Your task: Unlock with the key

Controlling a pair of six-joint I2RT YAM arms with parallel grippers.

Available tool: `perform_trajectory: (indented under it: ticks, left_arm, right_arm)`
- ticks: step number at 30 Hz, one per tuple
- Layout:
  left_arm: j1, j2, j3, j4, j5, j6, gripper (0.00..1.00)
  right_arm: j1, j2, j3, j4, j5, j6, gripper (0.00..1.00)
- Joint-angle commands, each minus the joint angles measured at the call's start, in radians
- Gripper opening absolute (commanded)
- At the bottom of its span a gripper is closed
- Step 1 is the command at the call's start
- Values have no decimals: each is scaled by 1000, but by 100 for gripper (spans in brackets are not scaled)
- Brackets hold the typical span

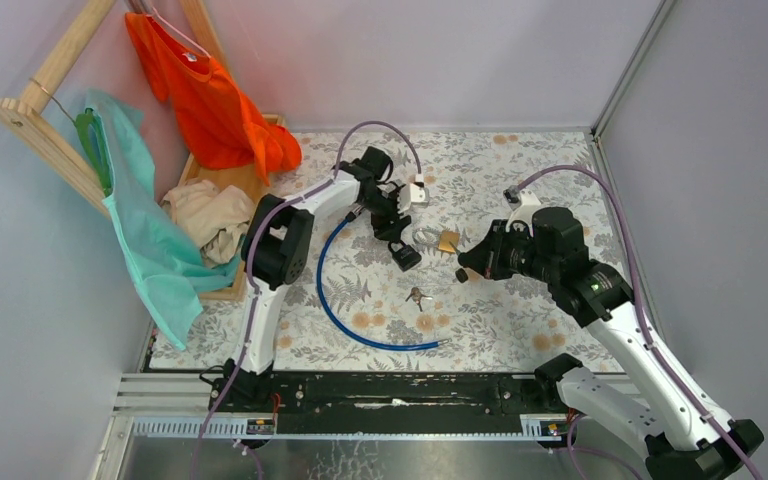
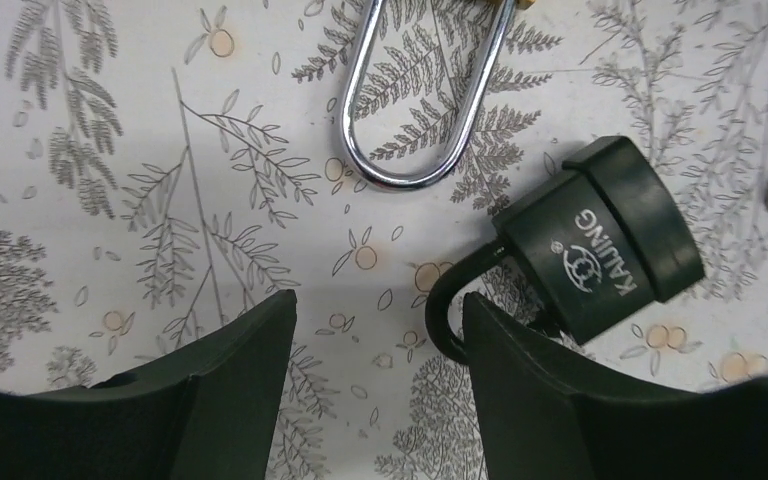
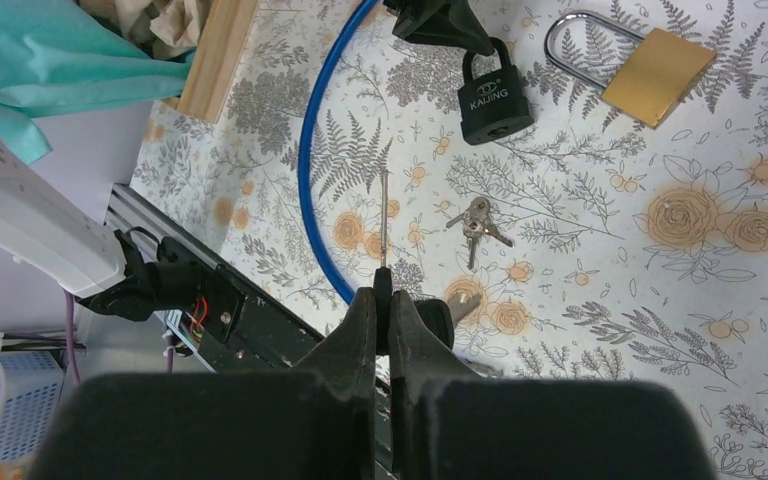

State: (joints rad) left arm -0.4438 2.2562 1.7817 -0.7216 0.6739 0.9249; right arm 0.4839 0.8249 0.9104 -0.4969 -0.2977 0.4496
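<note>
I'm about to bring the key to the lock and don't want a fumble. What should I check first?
1. The key is gripped in the right tool: ok, shut on its head with the blade sticking out.
2. The black padlock has its shackle between the left tool fingers: ok.
3. The left tool is clamped on the shackle: not ok, jaws apart.
4. The keyhole faces the key: cannot tell, not visible.
5. The silver keys and brass padlock lie apart from the black padlock: ok.

I work in a robot lab cell: plain grey wall panels (image 1: 410, 60), an aluminium mounting rail (image 1: 380, 426), my floral-patterned worktop (image 1: 520, 330).
</note>
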Motion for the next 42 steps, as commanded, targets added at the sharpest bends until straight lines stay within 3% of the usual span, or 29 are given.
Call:
perform_trajectory:
  ticks: [1, 15, 33, 42]
  left_arm:
    - [-25, -8, -72, 174, -103, -26, 68]
    - [-35, -193, -318, 124, -169, 102, 70]
    - [-57, -117, -223, 62, -119, 26, 53]
    - [-67, -131, -236, -18, -125, 136, 15]
  right_arm:
    - [-3, 6, -5, 35, 5, 6, 0]
    - [-4, 0, -27, 74, -33, 4, 0]
    - [-4, -2, -34, 101, -59, 10, 0]
    - [-4, -13, -11, 59, -34, 2, 0]
